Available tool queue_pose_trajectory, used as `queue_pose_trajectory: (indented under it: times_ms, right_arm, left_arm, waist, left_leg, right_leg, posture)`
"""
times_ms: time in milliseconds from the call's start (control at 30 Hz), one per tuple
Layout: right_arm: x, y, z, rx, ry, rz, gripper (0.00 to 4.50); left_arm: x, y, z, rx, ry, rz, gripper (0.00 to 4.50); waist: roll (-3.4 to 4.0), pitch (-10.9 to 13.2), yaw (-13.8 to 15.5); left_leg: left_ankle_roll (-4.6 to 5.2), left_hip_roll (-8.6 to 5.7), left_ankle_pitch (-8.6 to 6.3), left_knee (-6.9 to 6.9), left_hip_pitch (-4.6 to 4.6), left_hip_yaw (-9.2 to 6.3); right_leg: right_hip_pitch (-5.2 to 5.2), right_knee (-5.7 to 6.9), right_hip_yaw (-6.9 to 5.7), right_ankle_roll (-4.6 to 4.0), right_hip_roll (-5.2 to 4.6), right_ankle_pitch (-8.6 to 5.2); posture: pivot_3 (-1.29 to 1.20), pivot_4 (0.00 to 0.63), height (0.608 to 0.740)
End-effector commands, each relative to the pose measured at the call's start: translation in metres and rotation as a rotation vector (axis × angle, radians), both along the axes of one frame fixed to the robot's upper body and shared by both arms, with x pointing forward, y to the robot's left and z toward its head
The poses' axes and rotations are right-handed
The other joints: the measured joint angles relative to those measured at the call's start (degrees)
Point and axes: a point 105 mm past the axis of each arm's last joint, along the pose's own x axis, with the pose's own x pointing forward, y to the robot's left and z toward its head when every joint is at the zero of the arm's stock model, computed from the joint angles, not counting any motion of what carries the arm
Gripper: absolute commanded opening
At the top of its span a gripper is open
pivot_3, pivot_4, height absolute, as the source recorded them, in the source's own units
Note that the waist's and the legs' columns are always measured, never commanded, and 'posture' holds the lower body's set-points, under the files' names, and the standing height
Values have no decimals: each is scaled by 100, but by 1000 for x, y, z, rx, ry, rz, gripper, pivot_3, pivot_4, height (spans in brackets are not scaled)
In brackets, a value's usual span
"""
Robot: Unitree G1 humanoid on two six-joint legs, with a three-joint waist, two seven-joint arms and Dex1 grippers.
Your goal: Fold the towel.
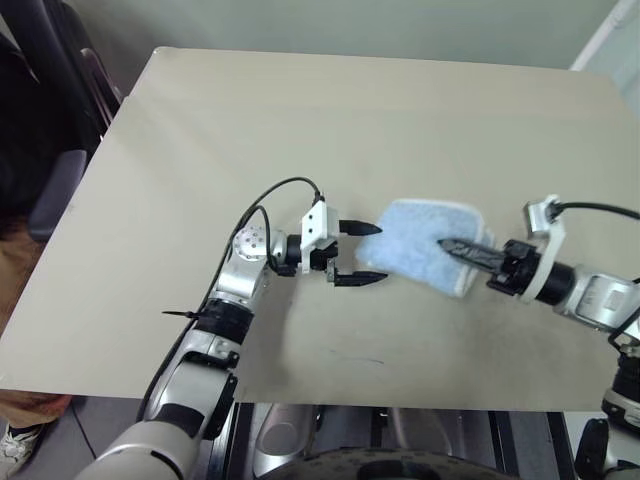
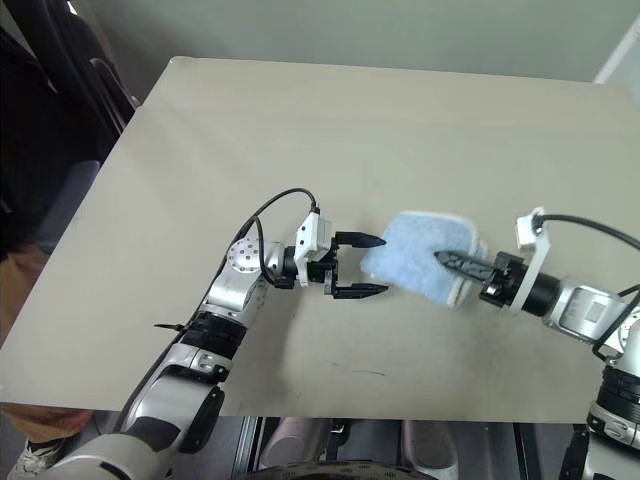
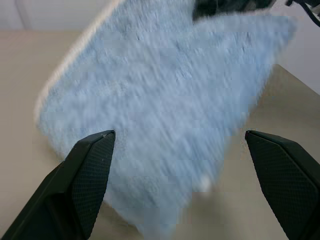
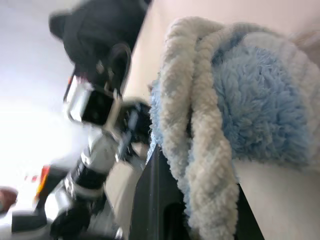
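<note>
Above the beige table (image 1: 200, 150) hangs the towel (image 1: 425, 250), gripped by the clenched right gripper (image 1: 452, 247). Left gripper (image 3: 177, 145) gapes before the cloth. Right wrist view: corded edging (image 4: 200, 150) pinched; lift evenly, fold squarely.

The towel (image 1: 420, 245) is a light blue, fluffy terry cloth with white corded edging along its far and right sides. It is folded over on itself, its right part raised off the beige table (image 1: 300, 130), the near left end drooping down.
</note>
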Motion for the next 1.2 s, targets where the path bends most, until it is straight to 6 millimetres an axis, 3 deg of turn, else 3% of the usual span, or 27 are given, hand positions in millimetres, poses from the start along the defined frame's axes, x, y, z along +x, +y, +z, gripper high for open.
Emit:
queue_pose_trajectory:
  times_ms: [33, 200, 333, 467, 567, 633, 800, 1200]
  right_arm:
    - [5, -25, 34, 4, -127, -147, 24]
    - [23, -87, 53, -54, -207, -488, 24]
    - [43, -153, 64, -12, -241, -836, 24]
    - [60, -191, 58, 51, -199, -1024, 24]
    - [72, -222, 42, 107, -118, -1196, 24]
    - [75, -232, 33, 113, -81, -1253, 24]
    - [79, -234, 0, 74, 62, -1248, 24]
    - [44, -251, -20, 11, 164, -1198, 24]
  left_arm:
    - [14, 4, 22, -79, -27, 55, 4500]
    - [25, 6, 31, -115, -21, 102, 4500]
    - [23, -1, 28, -107, -27, 91, 4500]
    - [19, -9, 27, -111, -26, 68, 4500]
    - [17, -12, 28, -117, -27, 65, 4500]
    - [18, -11, 29, -121, -26, 71, 4500]
    - [18, -5, 28, -113, -32, 95, 4500]
    - [12, 1, 20, -105, -21, 117, 4500]
  waist:
    - [0, 0, 12]
    - [0, 0, 23]
    - [0, 0, 22]
    - [3, -1, 22]
    - [12, -3, 22]
    - [14, -3, 23]
    - [31, -4, 52]
    - [41, -5, 93]
  left_leg:
    - [0, 0, -1, 2, 0, 0]
    - [5, 0, -5, 1, -2, 0]
    - [26, -1, -2, 3, -2, 3]
    - [29, -2, -2, 1, -1, 3]
    - [27, -1, -2, 0, -2, 4]
    - [26, -1, -2, -1, -3, 3]
    - [21, -1, 0, -4, -6, 4]
    - [7, -1, -15, -2, -7, 8]
  right_leg:
    - [1, 0, 0, 3, 0, 1]
    - [0, -2, -1, 35, -2, 11]
    - [-1, -5, -1, 42, -7, 12]
    - [-7, -1, -1, 49, -8, 22]
    - [-10, 2, 0, 50, -8, 23]
    - [-11, 1, -1, 50, -8, 24]
    - [-11, 0, -2, 49, -8, 24]
    - [-10, 2, -5, 42, -12, 21]
  posture:
    - [0, 150, 733]
    - [0, 150, 733]
    - [0, 150, 733]
    - [0, 150, 733]
    - [0, 150, 733]
    - [0, 150, 733]
    - [0, 150, 733]
    - [0, 150, 733]
